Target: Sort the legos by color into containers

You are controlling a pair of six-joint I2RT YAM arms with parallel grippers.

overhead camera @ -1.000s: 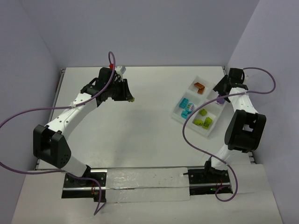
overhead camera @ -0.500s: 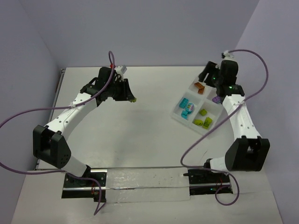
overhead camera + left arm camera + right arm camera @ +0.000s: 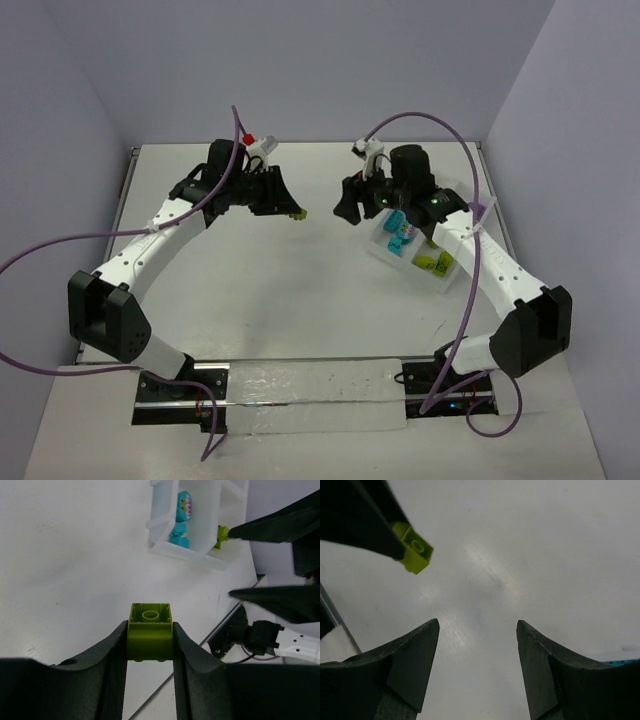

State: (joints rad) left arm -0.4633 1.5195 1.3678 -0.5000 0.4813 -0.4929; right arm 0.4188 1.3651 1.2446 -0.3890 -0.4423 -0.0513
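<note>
"Top external view: left tool pinches a lime brick above the tabletop, toward 12 o'clock. Right tool?"
"Wide, empty, facing it. Hand over squarely, I'd say; other lime legos lie in the tray's 5 o'clock compartment."

Top view: right arm covers part of far half of tray — contents under it can't be seen. Left wrist: tray cut off by top edge; lime brick sides hidden btwn left fingers. Right wrist: cyan sliver at edge — can't tell what.
</note>
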